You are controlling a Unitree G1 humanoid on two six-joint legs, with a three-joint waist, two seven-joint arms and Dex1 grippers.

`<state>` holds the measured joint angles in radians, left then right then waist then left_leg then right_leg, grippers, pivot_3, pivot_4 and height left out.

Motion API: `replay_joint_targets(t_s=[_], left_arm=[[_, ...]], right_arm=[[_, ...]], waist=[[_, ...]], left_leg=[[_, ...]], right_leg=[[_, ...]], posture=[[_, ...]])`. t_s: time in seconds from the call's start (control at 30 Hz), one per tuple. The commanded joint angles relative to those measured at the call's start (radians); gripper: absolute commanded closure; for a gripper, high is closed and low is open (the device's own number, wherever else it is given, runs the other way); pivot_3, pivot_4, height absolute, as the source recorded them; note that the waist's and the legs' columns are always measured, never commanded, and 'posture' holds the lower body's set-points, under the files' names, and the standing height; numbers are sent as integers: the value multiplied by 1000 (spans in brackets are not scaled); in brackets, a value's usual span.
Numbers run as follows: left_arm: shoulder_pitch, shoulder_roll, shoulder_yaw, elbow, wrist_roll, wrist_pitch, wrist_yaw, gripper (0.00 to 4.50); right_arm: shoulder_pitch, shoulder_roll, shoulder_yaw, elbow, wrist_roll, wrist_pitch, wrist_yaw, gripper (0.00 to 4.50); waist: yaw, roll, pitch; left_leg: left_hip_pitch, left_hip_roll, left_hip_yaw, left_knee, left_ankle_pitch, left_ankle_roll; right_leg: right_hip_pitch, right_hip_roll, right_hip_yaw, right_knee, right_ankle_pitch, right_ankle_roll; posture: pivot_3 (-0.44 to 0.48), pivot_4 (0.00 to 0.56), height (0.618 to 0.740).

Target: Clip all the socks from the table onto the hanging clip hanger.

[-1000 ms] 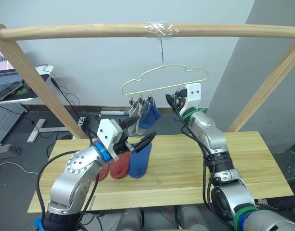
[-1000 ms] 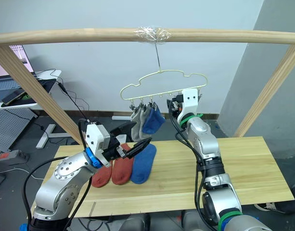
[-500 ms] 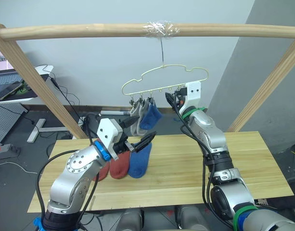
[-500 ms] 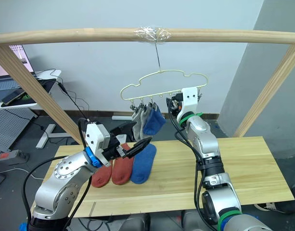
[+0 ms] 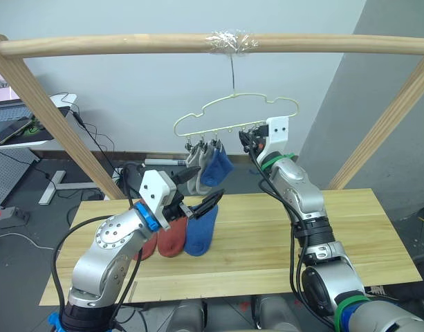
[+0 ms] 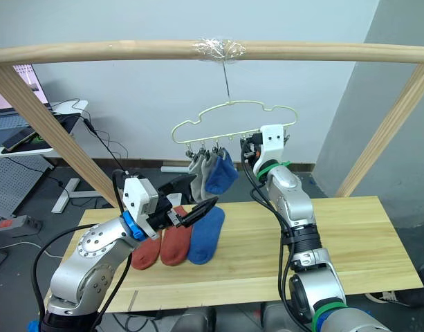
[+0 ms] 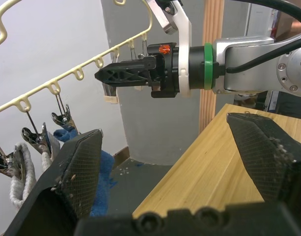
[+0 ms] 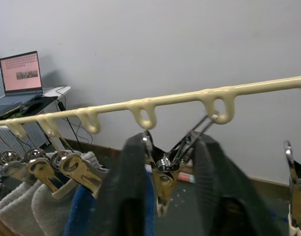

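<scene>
The pale yellow-green clip hanger (image 5: 232, 111) hangs from a taped hook on the pole. Two grey socks (image 5: 195, 164) and one blue sock (image 5: 216, 166) are clipped at its left end. My right gripper (image 5: 245, 142) is raised to the hanger's bar, its fingers closed around a bare metal clip (image 8: 162, 164). On the table (image 5: 281, 235) lie two rust-red socks (image 5: 171, 238) and a blue sock (image 5: 200, 234), side by side. My left gripper (image 5: 206, 185) hovers high above the table, open and holding nothing.
A round wooden pole frame (image 5: 128, 45) spans the scene, with slanted legs at both ends of the table. Beyond the table's left end stand a desk with a laptop (image 5: 11, 114) and floor cables. The table's right half is bare wood.
My right gripper has closed further at the hanger's clip, and the hanger has stayed in place. The left arm and the socks on the table have stayed still.
</scene>
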<state>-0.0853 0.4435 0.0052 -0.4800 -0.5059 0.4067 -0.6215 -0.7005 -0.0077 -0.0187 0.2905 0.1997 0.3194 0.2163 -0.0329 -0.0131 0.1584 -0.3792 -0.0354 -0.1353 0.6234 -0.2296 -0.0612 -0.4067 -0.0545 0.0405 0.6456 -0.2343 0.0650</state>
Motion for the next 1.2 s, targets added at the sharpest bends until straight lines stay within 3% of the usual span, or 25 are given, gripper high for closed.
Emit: replay_joint_targets(t_s=[0.03,0.17,0.27,0.37,0.57,0.83,1.0,1.2], left_arm=[[-10,0,-5,-34,2,-10,1,0],[-11,2,-11,-21,22,-11,10,0],[-14,33,-48,39,114,3,28,0],[-5,44,-94,189,234,-1,82,0],[-81,-19,-143,515,370,-85,147,0],[-232,-124,-211,943,453,-234,59,0],[-249,-128,-238,1058,488,-232,4,0],[-223,-129,-253,1033,511,-259,-28,1703]], right_arm=[[-35,5,-9,-19,8,-21,2,4308],[-30,3,-10,-27,11,-12,5,4483],[-25,-9,-12,-37,15,7,12,4483],[-17,-30,-9,-52,17,39,25,4483],[10,-63,0,-108,21,97,38,4483],[54,-60,2,-199,23,170,14,4483],[59,-64,-8,-224,23,191,4,4483],[66,-69,-17,-237,26,200,-7,4500]], waist=[[0,0,0],[0,0,0],[0,0,1],[-1,1,1],[-2,2,3],[-12,2,4],[-33,2,4],[-40,3,5]], left_leg=[[0,0,0,0,0,0],[-1,0,0,0,0,0],[-1,0,0,-1,0,0],[0,0,0,-1,0,0],[-1,0,0,-1,0,0],[-2,0,0,-1,0,0],[-2,0,0,-1,0,0],[-2,0,0,0,0,0]], right_leg=[[0,0,0,0,0,0],[-1,0,0,0,0,0],[-1,0,0,0,0,0],[-1,0,0,0,0,0],[-2,0,0,0,1,1],[-3,0,0,-1,1,3],[-3,0,0,0,1,3],[-2,0,0,0,2,3]], posture=[[31,121,740],[28,121,740],[28,126,740],[17,130,740],[-24,147,740],[-64,160,740],[-80,164,740],[-80,169,740]])
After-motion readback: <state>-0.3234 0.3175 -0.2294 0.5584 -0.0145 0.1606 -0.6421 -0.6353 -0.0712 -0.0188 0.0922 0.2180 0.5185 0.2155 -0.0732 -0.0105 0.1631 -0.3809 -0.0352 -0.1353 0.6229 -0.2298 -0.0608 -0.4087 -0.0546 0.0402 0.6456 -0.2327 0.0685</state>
